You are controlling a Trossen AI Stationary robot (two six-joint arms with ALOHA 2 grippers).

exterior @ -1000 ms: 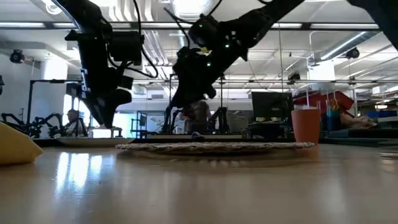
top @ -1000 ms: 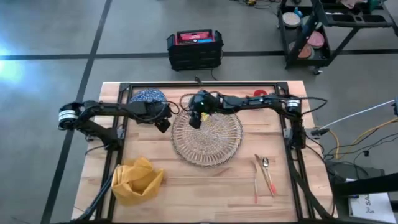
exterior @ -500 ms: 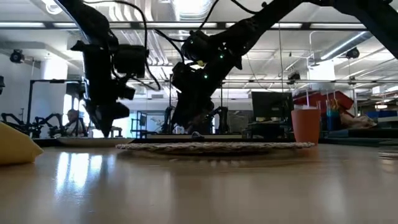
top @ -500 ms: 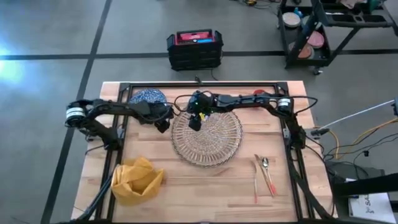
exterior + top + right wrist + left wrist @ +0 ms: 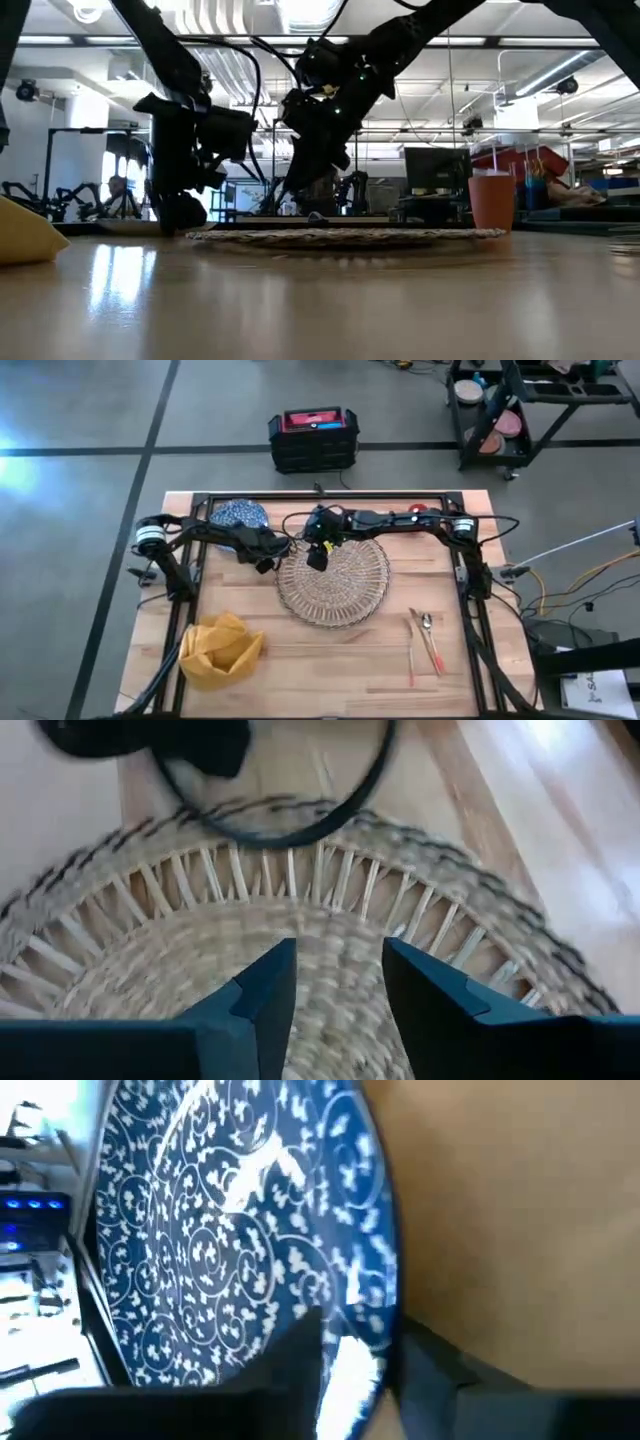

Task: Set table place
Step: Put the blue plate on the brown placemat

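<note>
A small blue-patterned plate (image 5: pixel 236 515) lies flat at the table's far left. My left gripper (image 5: pixel 263 548) is low at the plate's near-right rim (image 5: pixel 352 1368). It is open, with one finger over the plate and one outside it. A large round plate with a woven, straw-coloured look (image 5: pixel 334 581) lies in the middle of the table (image 5: pixel 330 670). My right gripper (image 5: pixel 318 553) hangs open just above its far-left part (image 5: pixel 338 970), fingers pointing down. The yellow napkin (image 5: pixel 220 649), red-orange cup (image 5: pixel 417 511) and orange-handled cutlery (image 5: pixel 426 641) all rest on the table. My left gripper has the blue plate's rim (image 5: pixel 352 1368) between its two fingers, coming at it from above at a slant. I cannot tell whether the fingers (image 5: pixel 300 1355) touch the rim. The plate lies flat on the table.
Black frame rails (image 5: pixel 470 575) run along the table's far edge and both sides. A black toolbox (image 5: pixel 313 438) and a wheeled cart (image 5: pixel 520 410) stand on the floor beyond. Bare wood shows between the napkin and the cutlery.
My left gripper has gone down toward the table and closer to the blue plate's rim, its arm swinging toward the table's right. My right gripper stays over the woven-looking plate's far-left part.
</note>
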